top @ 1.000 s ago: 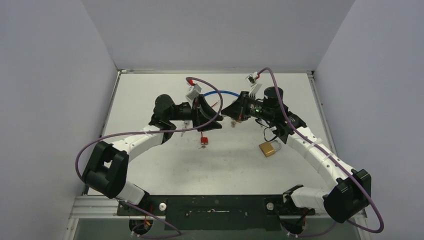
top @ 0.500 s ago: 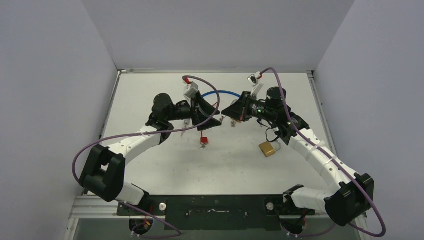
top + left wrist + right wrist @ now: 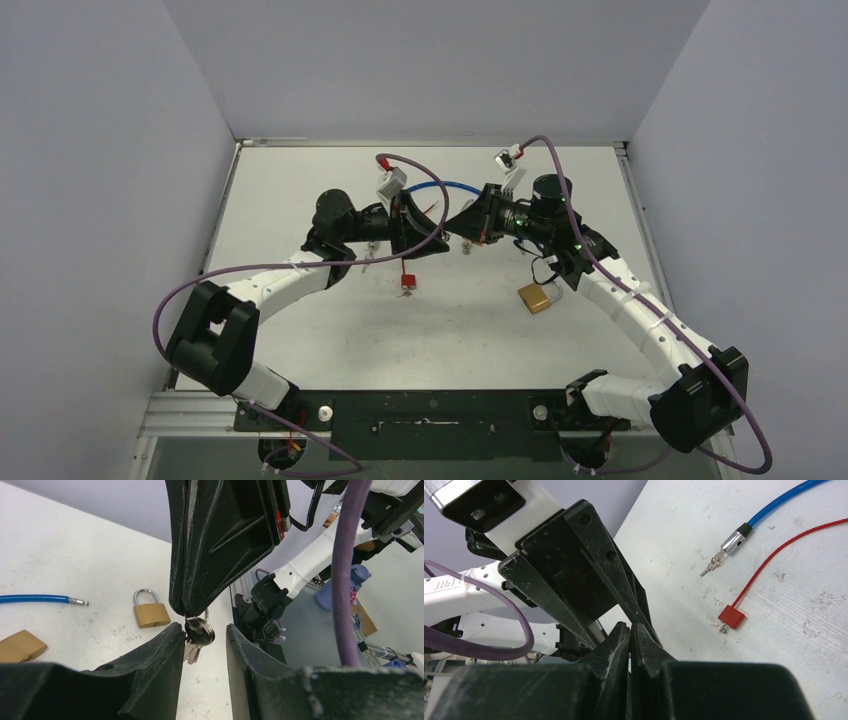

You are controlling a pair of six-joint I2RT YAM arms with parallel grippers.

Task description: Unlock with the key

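Note:
A bunch of keys [image 3: 199,632] on a ring hangs from the tips of my right gripper [image 3: 630,630], which is shut on it above the table's middle. My left gripper [image 3: 202,640] faces it tip to tip, open, with the keys dangling between its fingers. The keys touch the left finger [image 3: 165,650], and the other finger [image 3: 240,645] stands apart. A brass padlock [image 3: 538,297] lies on the table under the right forearm, and its shackle shows in the left wrist view [image 3: 151,614].
A blue cable [image 3: 440,187] with a metal tip curves behind the grippers. A red tag [image 3: 407,281] on a red cord lies below the left gripper. A second brass block [image 3: 20,645] shows at the left wrist view's left edge. Grey walls enclose the table.
The left arm has edged to the right toward the right gripper. Its jaws narrowed around the hanging keys. The right gripper stays shut.

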